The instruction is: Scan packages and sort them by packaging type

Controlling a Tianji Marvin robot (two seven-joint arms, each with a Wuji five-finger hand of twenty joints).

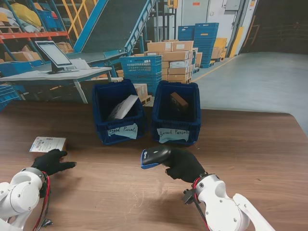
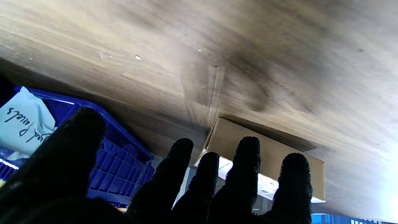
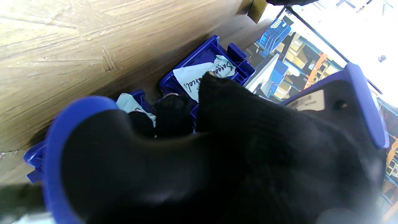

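A small flat cardboard box [image 1: 47, 144] with a white label lies on the brown table at my left. My left hand [image 1: 52, 162], black-gloved with fingers spread, sits just nearer to me than the box and holds nothing; the left wrist view shows the box [image 2: 267, 149] past the fingertips [image 2: 247, 149]. My right hand [image 1: 185, 165] is shut on a black and blue barcode scanner [image 1: 154, 156], whose head points left. The scanner [image 3: 357, 102] fills the right wrist view. Two blue bins stand farther back: the bagged-parcels bin [image 1: 119, 111] holds a white bag, the boxed-parcels bin [image 1: 177, 113] a brown box.
Paper labels hang on both bins' front walls. The table [image 1: 250, 149] runs to a far edge behind the bins. Beyond it are a desk with a monitor [image 1: 54, 55], stacked blue crates [image 1: 140, 67] and cardboard cartons.
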